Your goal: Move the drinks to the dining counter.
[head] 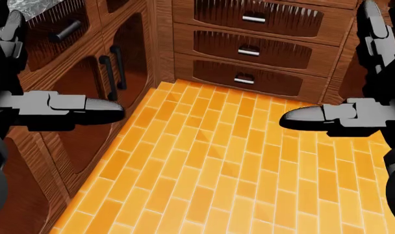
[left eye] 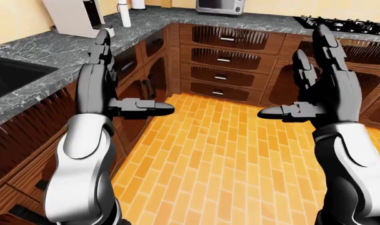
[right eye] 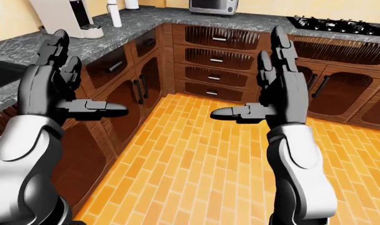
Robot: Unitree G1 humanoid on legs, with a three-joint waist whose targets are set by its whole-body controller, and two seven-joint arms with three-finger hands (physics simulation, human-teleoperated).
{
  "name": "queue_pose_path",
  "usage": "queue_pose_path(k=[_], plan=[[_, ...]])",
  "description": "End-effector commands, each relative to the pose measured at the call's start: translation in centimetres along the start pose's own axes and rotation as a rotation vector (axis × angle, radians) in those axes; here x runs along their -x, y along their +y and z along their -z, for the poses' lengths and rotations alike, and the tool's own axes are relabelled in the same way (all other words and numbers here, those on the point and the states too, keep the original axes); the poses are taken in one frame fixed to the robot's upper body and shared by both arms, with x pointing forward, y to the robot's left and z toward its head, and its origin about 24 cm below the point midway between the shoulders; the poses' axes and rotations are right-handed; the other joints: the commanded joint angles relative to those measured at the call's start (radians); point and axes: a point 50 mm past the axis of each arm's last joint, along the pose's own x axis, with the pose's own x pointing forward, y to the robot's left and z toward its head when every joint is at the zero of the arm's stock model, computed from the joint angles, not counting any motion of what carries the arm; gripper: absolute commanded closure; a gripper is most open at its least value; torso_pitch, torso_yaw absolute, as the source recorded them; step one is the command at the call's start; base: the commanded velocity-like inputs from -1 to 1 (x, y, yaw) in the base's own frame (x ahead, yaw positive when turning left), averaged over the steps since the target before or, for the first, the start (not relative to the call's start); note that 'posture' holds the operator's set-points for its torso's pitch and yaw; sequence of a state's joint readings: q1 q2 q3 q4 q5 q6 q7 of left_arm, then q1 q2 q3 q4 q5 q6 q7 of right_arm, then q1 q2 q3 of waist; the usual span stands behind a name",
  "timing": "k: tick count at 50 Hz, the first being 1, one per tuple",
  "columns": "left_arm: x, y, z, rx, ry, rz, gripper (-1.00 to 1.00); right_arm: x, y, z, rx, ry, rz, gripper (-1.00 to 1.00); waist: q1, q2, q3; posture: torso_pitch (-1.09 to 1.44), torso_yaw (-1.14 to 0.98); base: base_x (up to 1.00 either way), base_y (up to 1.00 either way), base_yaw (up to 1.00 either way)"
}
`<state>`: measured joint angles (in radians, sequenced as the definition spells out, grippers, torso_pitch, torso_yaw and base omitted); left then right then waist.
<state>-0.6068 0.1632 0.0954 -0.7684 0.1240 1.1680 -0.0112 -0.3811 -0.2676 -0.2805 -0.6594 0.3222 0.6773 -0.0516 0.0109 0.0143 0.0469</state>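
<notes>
No drink shows for certain. A slim white bottle-like thing (right eye: 115,14) stands on the grey counter at the top left of the right-eye view, too small to identify. Both of my hands are raised in front of me with nothing in them. My left hand (left eye: 132,77) is open, fingers pointing up and thumb (head: 97,109) pointing right. The right hand (left eye: 291,74) mirrors it, open, with its thumb (head: 301,116) pointing left. They hang over the orange brick floor (left eye: 227,154), well apart from each other.
A grey marble counter (left eye: 46,49) wraps the corner, over dark wood cabinets and a drawer stack (left eye: 222,61). On it are a white coffee machine (left eye: 71,16), a microwave (left eye: 220,5), a black hob (left eye: 346,23) and a dark sink (left eye: 8,75).
</notes>
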Motion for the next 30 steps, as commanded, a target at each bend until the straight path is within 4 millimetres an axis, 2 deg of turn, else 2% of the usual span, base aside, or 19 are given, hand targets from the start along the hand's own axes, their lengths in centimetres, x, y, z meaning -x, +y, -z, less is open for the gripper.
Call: queue_pose_path(k=[1,6,10,11,12,13,14,15,16,17,19,22,23,24,25,26,28,30], plan=[[0.18,-0.19,-1.37,0.003,-0.084,0.015,-1.0,-0.04,-0.19,-1.35,0.013,-0.074,0.015,-1.0,-0.002,0.005,-0.007,0.0,0.0,1.0,0.0,0.0],[0.18,-0.22,-1.37,0.003,-0.085,0.016,-1.0,-0.03,-0.21,-1.39,0.015,-0.078,0.017,-1.0,0.022,-0.013,-0.003,0.0,0.0,1.0,0.0,0.0],[0.19,-0.22,-1.3,0.002,-0.085,0.017,-1.0,0.01,-0.16,-1.45,0.018,-0.08,0.015,-1.0,0.046,-0.042,-0.02,0.0,0.0,1.0,0.0,0.0],[0.2,-0.21,-1.32,0.002,-0.085,0.016,-1.0,0.0,-0.2,-1.41,0.019,-0.081,0.016,-1.0,0.048,-0.058,-0.024,0.0,0.0,1.0,0.0,0.0],[0.2,-0.22,-1.33,0.002,-0.086,0.017,-1.0,0.0,-0.2,-1.42,0.018,-0.082,0.017,-1.0,0.045,-0.084,-0.028,0.0,0.0,1.0,0.0,0.0],[0.21,-0.24,-1.35,0.001,-0.086,0.017,-1.0,0.04,-0.17,-1.52,0.016,-0.083,0.016,-1.0,0.034,-0.128,-0.04,0.0,0.0,1.0,0.0,0.0],[0.23,-0.24,-1.37,0.002,-0.086,0.018,-1.0,0.05,-0.18,-1.54,0.016,-0.083,0.016,-1.0,0.026,-0.088,-0.003,0.0,0.0,1.0,0.0,0.0],[0.23,-0.23,-1.38,0.001,-0.086,0.018,-1.0,0.03,-0.18,-1.55,0.015,-0.084,0.017,-1.0,0.037,-0.093,0.001,0.0,0.0,1.0,0.0,0.0],[0.22,-0.22,-1.4,0.001,-0.086,0.017,-1.0,0.02,-0.19,-1.57,0.015,-0.082,0.018,-1.0,0.021,-0.096,-0.021,0.0,0.0,1.0,0.0,0.0],[0.23,-0.23,-1.44,0.002,-0.087,0.018,-1.0,0.01,-0.2,-1.57,0.013,-0.081,0.019,-1.0,0.02,-0.102,-0.028,0.0,0.0,1.0,-0.12,0.0],[0.22,-0.26,-1.47,0.001,-0.088,0.019,-1.0,0.0,-0.22,-1.51,0.011,-0.082,0.02,-1.0,0.005,-0.084,-0.018,0.0,0.0,1.0,-0.25,0.0],[0.17,-0.21,-1.48,0.002,-0.087,0.019,-1.0,-0.05,-0.25,-1.53,0.008,-0.084,0.023,-1.0,-0.033,-0.059,-0.019,0.0,0.0,1.0,-0.44,0.0],[0.2,-0.21,-1.5,0.002,-0.088,0.018,-1.0,-0.06,-0.23,-1.44,0.009,-0.083,0.023,-1.0,-0.031,-0.035,-0.025,0.0,0.0,1.0,-0.64,0.0],[0.23,-0.2,-1.49,0.002,-0.087,0.019,-1.0,-0.04,-0.21,-1.35,0.009,-0.082,0.023,-1.0,-0.024,0.012,-0.028,0.0,0.0,0.97,-0.66,0.0],[0.24,-0.19,-1.49,0.001,-0.088,0.019,-1.0,-0.04,-0.21,-1.34,0.009,-0.082,0.023,-1.0,-0.019,0.027,-0.018,0.0,0.0,0.97,-0.68,0.0],[0.21,-0.16,-1.49,0.001,-0.088,0.018,-1.0,-0.05,-0.22,-1.32,0.01,-0.082,0.023,-1.0,-0.026,0.009,0.027,0.0,0.0,0.97,-0.68,0.0],[0.17,-0.18,-1.43,0.002,-0.089,0.018,-1.0,-0.03,-0.19,-1.4,0.012,-0.084,0.023,-1.0,0.0,0.012,-0.022,0.0,0.0,0.96,-0.68,0.0],[0.16,-0.22,-1.35,0.001,-0.087,0.019,-1.0,-0.03,-0.21,-1.32,0.012,-0.083,0.024,-1.0,0.004,0.024,-0.028,0.0,0.0,0.96,-0.68,0.0]])
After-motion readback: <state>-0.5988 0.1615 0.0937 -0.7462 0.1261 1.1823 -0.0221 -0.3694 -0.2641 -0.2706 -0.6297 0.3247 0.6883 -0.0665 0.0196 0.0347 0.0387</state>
